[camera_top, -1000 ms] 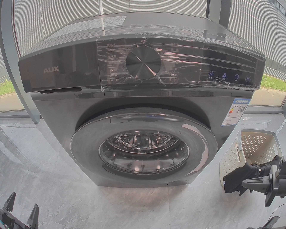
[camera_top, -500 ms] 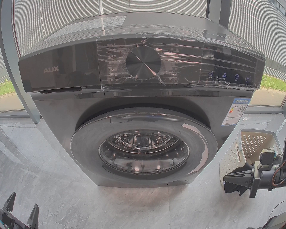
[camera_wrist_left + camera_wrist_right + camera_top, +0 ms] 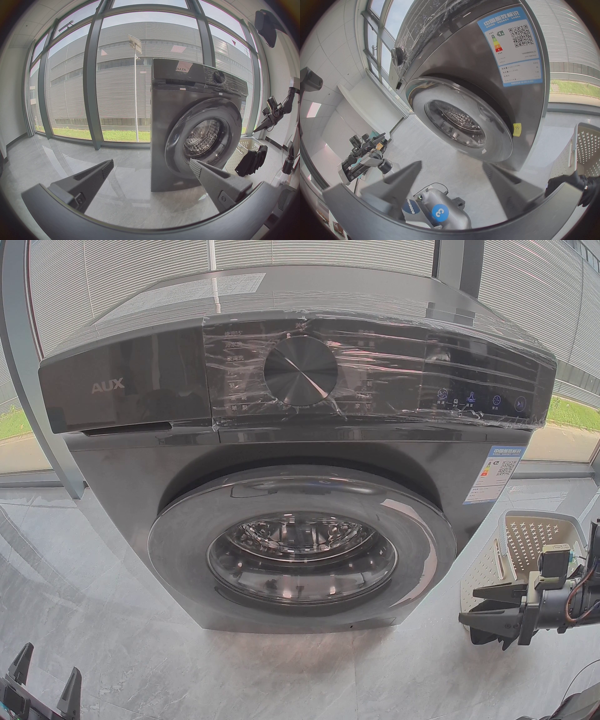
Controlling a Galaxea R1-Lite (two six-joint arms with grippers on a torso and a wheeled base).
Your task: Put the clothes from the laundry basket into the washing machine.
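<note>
Right hand (image 3: pixel 470 606) gapes above glossy grey floor (image 3: pixel 250 671) near windows (image 3: pixel 118 93)

You get bright daylight from the tall windows (image 3: pixel 118 78) behind the dark grey steel washing machine (image 3: pixel 300 446); glare streaks its round glass door (image 3: pixel 302 552), and edges bow fisheye-style.

Maker's mark: pale capital letters (image 3: pixel 107 386) on the glossy black left fascia panel (image 3: pixel 165 374) of the dark grey metal front-loading washing machine (image 3: pixel 125 477).
Energy label: blue-edged white rectangular sticker (image 3: pixel 498 472) up and to the right of the door, with a coloured arrow scale, a square code and fine print.
Dial legends: small pale characters (image 3: pixel 234 380) beside the round metal dial (image 3: pixel 300 370), too small to read.
Touch icons: blue symbols (image 3: pixel 481 400) on the right-hand control strip.
Small yellow sticker (image 3: pixel 517 129): beside the door rim, illegible.
</note>
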